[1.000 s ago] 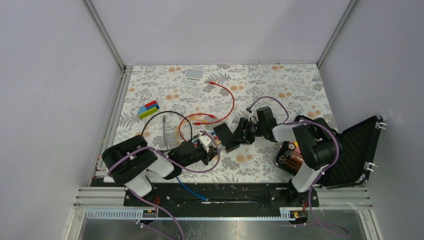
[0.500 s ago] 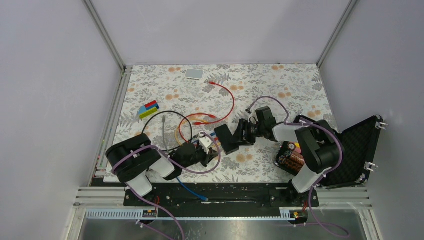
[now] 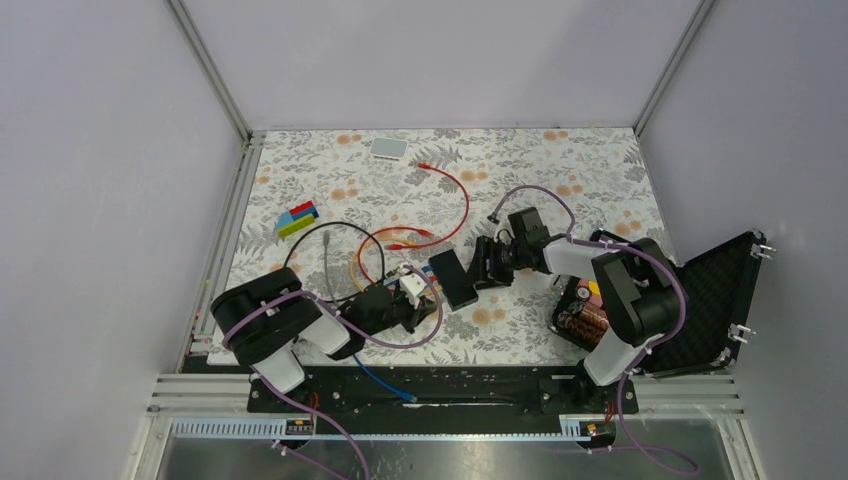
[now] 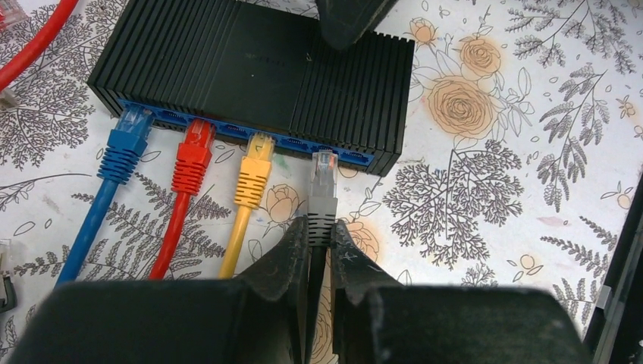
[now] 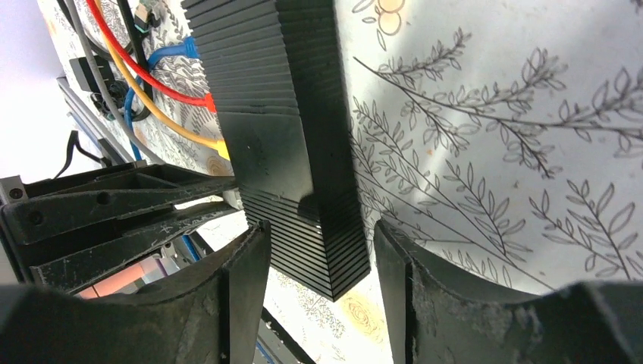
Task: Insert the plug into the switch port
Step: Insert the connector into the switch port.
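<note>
Status: the switch lies flat on the table, with its blue port face toward the left arm.

The right gripper straddles one short end of the switch, jaws wide. There looks to be a sliver of gap between one finger and the switch's side, so we read it as loose, not clamped.

The left gripper sits just in front of the port face, jaws narrow, pinching the grey cable right behind the plug.

The blue cable, red cable and yellow cable sit side by side in the switch.

The plug lines up with the second port along from yellow, tip at the port mouth. We can't tell whether it is touching or just inside. More of its clear body shows than on the other three, so we judge it not home.

Done: grasp, alignment.

Left: push straight in until it latches, then let go.

Risk: if the right jaws are slack, the switch may slide away under the push.
</note>
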Action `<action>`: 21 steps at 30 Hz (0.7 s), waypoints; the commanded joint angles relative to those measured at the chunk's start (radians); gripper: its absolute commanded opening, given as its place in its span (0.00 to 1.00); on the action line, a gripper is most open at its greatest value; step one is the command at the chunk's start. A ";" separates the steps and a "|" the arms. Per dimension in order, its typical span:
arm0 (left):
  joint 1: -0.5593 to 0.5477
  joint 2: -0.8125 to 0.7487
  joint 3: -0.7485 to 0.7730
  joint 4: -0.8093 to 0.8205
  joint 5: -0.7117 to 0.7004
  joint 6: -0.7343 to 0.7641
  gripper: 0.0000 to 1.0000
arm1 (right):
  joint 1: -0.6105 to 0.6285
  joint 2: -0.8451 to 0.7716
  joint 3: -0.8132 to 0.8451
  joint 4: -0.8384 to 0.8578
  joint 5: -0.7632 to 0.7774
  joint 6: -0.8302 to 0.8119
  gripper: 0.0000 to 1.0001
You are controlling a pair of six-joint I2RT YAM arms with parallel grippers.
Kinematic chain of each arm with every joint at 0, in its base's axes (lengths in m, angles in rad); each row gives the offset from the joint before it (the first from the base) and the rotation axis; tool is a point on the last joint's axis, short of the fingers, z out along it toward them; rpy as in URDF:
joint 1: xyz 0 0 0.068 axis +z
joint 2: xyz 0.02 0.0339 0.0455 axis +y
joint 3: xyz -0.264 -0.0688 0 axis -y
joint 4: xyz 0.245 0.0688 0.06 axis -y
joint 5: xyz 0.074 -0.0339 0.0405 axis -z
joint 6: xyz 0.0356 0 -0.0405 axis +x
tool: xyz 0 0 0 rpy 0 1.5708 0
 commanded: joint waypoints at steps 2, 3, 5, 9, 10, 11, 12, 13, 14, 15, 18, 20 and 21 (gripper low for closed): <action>-0.005 0.012 0.032 0.032 -0.019 0.043 0.00 | 0.005 0.052 0.044 -0.042 -0.007 -0.076 0.60; -0.004 0.012 0.033 0.024 -0.020 0.051 0.00 | 0.005 0.056 0.051 -0.043 -0.013 -0.082 0.60; -0.004 0.010 0.044 0.006 -0.020 0.067 0.00 | 0.005 0.064 0.067 -0.060 -0.019 -0.099 0.60; -0.004 0.005 0.055 -0.002 -0.015 0.090 0.00 | 0.004 0.085 0.094 -0.097 -0.031 -0.132 0.60; -0.005 0.004 0.057 -0.004 -0.009 0.094 0.00 | 0.004 0.091 0.096 -0.098 -0.035 -0.136 0.60; -0.004 0.004 0.064 -0.014 -0.009 0.096 0.00 | 0.003 0.094 0.097 -0.098 -0.040 -0.139 0.60; -0.004 0.005 0.069 -0.023 -0.007 0.096 0.00 | 0.003 0.098 0.098 -0.098 -0.047 -0.142 0.60; -0.004 0.006 0.069 -0.021 -0.002 0.096 0.00 | 0.003 0.103 0.099 -0.096 -0.055 -0.146 0.60; -0.004 0.009 0.069 -0.014 0.004 0.096 0.00 | 0.003 0.111 0.101 -0.098 -0.064 -0.149 0.59; -0.005 0.013 0.066 -0.003 0.012 0.096 0.00 | 0.003 0.118 0.105 -0.103 -0.070 -0.154 0.59; -0.004 0.010 0.058 0.023 0.027 0.096 0.00 | 0.003 0.131 0.106 -0.109 -0.078 -0.160 0.58; -0.004 0.004 0.044 0.057 0.034 0.096 0.00 | 0.003 0.132 0.103 -0.109 -0.078 -0.162 0.58; -0.005 -0.001 0.041 0.062 0.041 0.096 0.00 | 0.003 0.133 0.104 -0.109 -0.077 -0.161 0.58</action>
